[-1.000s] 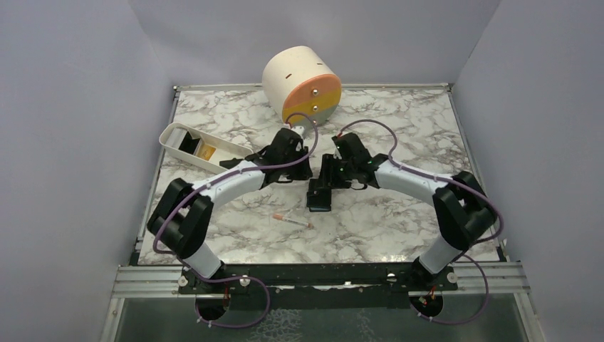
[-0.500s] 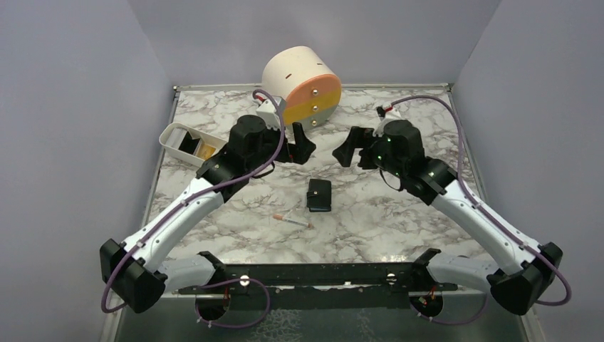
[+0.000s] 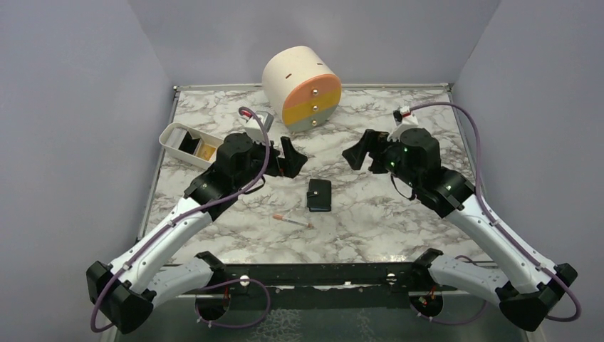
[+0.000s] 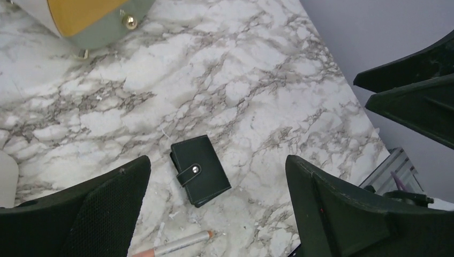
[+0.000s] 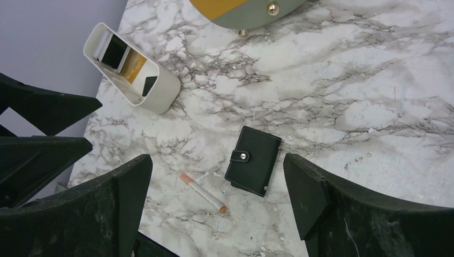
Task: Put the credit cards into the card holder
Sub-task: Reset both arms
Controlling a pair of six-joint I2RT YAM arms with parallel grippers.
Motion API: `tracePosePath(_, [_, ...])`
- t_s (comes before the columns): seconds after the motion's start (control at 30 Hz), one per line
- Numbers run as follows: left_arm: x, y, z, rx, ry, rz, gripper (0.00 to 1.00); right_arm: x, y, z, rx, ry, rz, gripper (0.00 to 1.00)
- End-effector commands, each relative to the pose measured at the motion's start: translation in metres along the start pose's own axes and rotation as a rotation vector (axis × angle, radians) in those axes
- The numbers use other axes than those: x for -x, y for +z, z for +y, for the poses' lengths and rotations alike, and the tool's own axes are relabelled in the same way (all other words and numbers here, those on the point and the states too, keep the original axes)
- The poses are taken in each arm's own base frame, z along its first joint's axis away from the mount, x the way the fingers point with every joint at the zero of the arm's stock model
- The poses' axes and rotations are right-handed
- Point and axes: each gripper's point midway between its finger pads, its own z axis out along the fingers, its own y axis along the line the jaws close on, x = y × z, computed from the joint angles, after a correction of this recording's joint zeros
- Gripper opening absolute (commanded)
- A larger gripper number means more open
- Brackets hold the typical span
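Top external view shows the card holder (image 3: 320, 194) lying flat on the marble tabletop (image 3: 399, 221), about in the middle, between the two arms. It is closed, and a little strap with a shiny snap keeps it shut (the snap shows best from the wrist cameras). I think it lies there because both arms can reach that spot. Its long side runs from the near edge toward the far edge, tipped only a little. The strap folds over the long edge on the left, the side where the white tray (image 5: 160, 92) is. The face with the snap points up.

One of the credit cards (image 5: 134, 65), an orange-yellow one, seems to sit in the white tray, leaning next to some dark things I cannot make out. I see no blue card; it may be hidden. For a card to go in, I think the snap must be popped open first.

A thin white-and-pink stick (image 3: 293, 221) lies near the holder, on its near left side, not touching it.

The left fingers (image 4: 101, 214) are spread wide and hold nothing. They hang over the tabletop, off to the far left of the holder. The right fingers (image 5: 342, 214) are spread wide and empty too, off to the far right. Both wrist cameras look down on the holder. I think the fingers are up and apart because the hands have just let go and drawn back from the holder.

A round box with drawers (image 3: 303, 87) sits at the far edge, well apart from the holder.
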Motion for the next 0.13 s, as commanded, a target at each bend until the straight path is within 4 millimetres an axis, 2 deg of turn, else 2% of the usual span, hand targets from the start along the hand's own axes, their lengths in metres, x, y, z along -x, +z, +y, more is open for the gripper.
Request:
tracePosePath(0.0, [-0.0021,0.0032,-0.0024,-0.018,-0.05,-0.016,0.99,-0.0025,-0.0006,-0.0055,-0.021,0.027,-0.011,0.94])
tracePosePath(0.1, [-0.0019,0.0035,-0.0035,-0.025,-0.037,-0.013,0.99,-0.0028,-0.001,-0.0059,-0.023,0.026,-0.01,0.94])
